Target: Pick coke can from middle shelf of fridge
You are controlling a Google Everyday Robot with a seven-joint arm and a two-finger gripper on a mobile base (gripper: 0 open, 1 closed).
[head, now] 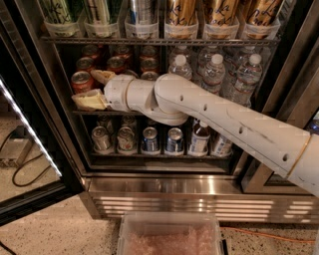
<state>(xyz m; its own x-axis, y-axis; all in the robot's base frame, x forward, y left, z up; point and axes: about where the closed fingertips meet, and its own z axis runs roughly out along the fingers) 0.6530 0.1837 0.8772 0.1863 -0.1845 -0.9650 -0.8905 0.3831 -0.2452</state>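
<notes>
The fridge [164,185] stands open with its glass door swung out to the left. Several red coke cans sit in rows at the left of the middle shelf [82,113]. The front coke can [80,82] is at the shelf's left front. My gripper [94,88] reaches into that shelf from the right on a white arm. Its two tan fingers are spread, one above [102,76] and one below [88,101], just right of the front can and partly in front of it. It holds nothing. The arm hides the cans behind it.
Water bottles [214,72] fill the right of the middle shelf. Silver and blue cans [149,140] and a brown bottle [199,137] stand on the lower rack. Tall cans [180,15] line the top rack. The door's light strip [30,134] is at left. A clear bin [169,234] lies on the floor.
</notes>
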